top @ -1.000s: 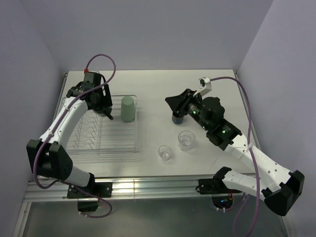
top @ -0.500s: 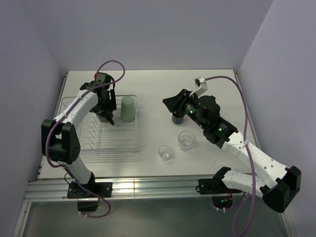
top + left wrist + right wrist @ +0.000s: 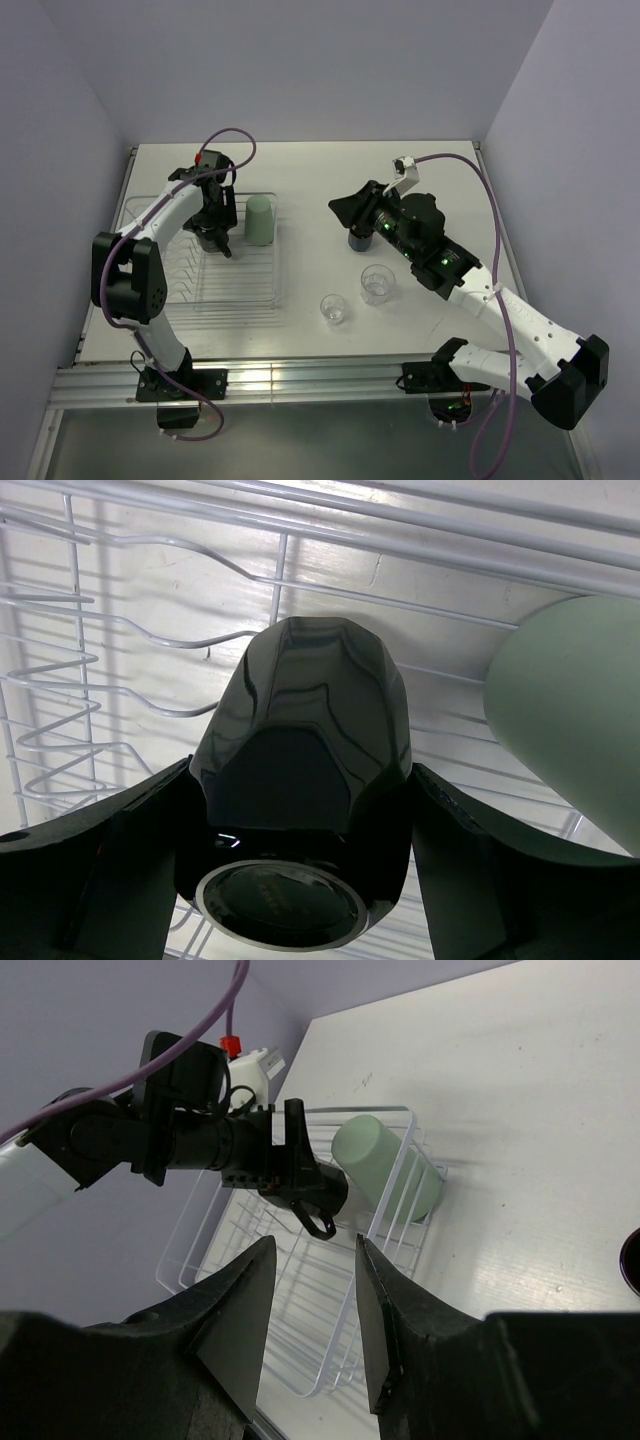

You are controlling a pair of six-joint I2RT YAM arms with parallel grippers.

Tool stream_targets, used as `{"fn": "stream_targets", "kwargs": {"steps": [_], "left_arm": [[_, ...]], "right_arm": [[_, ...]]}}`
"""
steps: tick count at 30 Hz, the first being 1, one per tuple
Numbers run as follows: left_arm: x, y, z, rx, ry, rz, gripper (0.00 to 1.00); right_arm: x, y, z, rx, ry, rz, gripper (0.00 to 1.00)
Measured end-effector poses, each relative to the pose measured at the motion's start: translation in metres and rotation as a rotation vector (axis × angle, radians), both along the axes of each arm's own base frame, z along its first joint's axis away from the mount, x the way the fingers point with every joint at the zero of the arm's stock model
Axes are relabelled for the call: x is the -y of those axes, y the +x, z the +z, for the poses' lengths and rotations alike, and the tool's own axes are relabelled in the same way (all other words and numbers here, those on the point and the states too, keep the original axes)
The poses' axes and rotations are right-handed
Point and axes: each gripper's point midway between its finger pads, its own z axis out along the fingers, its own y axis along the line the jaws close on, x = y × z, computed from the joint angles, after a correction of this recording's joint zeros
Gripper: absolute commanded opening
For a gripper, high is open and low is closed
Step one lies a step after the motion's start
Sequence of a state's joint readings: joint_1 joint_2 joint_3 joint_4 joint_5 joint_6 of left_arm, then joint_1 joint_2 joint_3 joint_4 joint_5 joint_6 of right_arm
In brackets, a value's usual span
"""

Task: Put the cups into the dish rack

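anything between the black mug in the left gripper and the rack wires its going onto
Nothing visible does. The black mug, clamped in the left gripper, is over bare wires of the rack. The mint tumbler stands in the rack close beside the mug, not under it.
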State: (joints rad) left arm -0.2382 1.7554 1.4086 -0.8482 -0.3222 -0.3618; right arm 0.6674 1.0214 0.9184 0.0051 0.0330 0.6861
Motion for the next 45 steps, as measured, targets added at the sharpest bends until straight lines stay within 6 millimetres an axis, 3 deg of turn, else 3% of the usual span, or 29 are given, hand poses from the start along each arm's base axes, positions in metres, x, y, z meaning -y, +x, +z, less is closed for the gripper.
{"fn": "stream_targets", "kwargs": {"steps": [2,11,34,35,36,45], "left_arm": [[0.000,0.000,0.000,0.002,0.000,0.001,0.42],[0.000,0.004,-0.002,0.008,0.004,0.005,0.59],[0.001,0.010,-0.006,0.022,0.001,0.005,0.72],[0.001,0.010,-0.006,0.021,0.001,0.005,0.80],[0.001,0.010,-0.006,0.022,0.001,0.005,0.99],[0.003,0.017,-0.004,0.052,-0.009,0.015,0.99]], "right_arm": [[0.000,0.000,0.000,0.001,0.001,0.000,0.45],[0.000,0.000,0.000,0.001,0.000,0.001,0.45],[-0.006,0.000,-0.006,-0.011,-0.012,0.012,0.45],[-0.006,-0.001,-0.006,-0.010,-0.014,0.014,0.46],[-0.007,-0.001,-0.007,-0.011,-0.015,0.015,0.47],[-0.010,-0.001,-0.011,-0.020,-0.025,0.020,0.48]]}}
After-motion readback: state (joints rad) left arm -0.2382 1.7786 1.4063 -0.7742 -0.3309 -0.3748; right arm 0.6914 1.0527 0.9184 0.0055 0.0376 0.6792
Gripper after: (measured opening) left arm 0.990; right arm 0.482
